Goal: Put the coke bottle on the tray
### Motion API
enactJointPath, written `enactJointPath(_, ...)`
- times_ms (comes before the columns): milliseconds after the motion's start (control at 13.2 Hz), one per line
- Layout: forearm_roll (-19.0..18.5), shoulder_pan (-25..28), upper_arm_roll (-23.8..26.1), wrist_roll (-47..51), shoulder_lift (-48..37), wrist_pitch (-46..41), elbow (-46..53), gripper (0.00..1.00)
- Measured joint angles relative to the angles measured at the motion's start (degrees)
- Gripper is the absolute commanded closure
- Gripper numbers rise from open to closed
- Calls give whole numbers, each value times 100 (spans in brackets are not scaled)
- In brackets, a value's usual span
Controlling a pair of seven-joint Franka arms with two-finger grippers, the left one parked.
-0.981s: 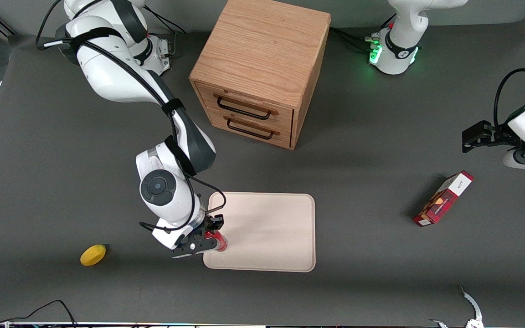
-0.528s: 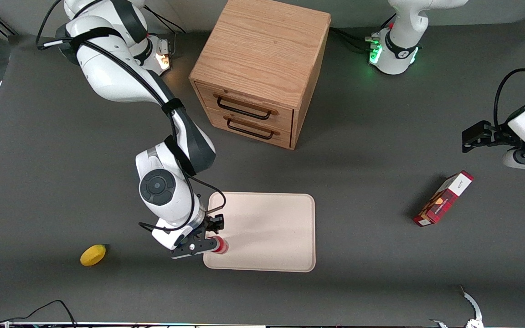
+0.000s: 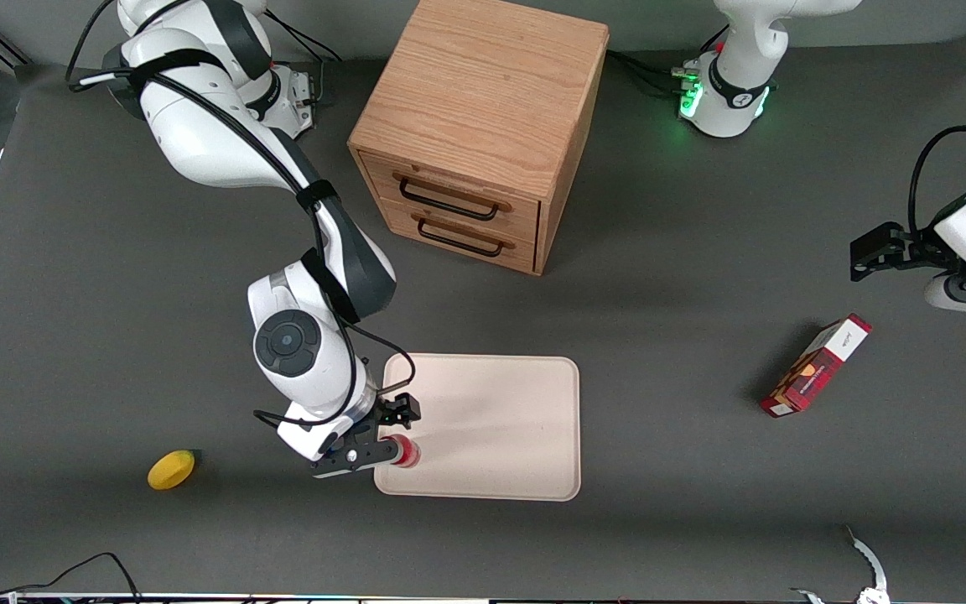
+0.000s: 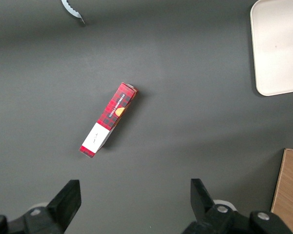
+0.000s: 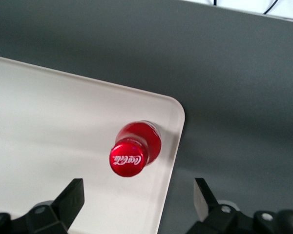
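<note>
The coke bottle (image 5: 135,148) stands upright on the tray (image 5: 49,126), close to one rounded corner and just inside the low rim, directly beneath the gripper (image 5: 136,200). The gripper hangs above the cap with its two fingers spread wide, one on each side and well clear of the bottle, touching nothing. Seen from the front, the gripper (image 3: 389,434) hovers over the tray (image 3: 500,419) corner at the working arm's end, and the red bottle (image 3: 407,452) shows just under it. Judging by this, the placing itself looks done: the bottle rests on the tray and is let go. What seems left is only to lift the arm away without knocking the bottle, which sits near the rim. Away from the gripper, on the bare table, lies a lemon (image 3: 171,469); a wooden two-drawer cabinet (image 3: 479,126) stands farther from the front camera, and a red-and-white carton (image 3: 816,366) lies toward the parked arm's end.
</note>
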Motion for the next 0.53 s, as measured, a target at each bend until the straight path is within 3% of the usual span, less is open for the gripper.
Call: enactJointPath(528,-18,-102,-51,0,-958,-942,-355,0)
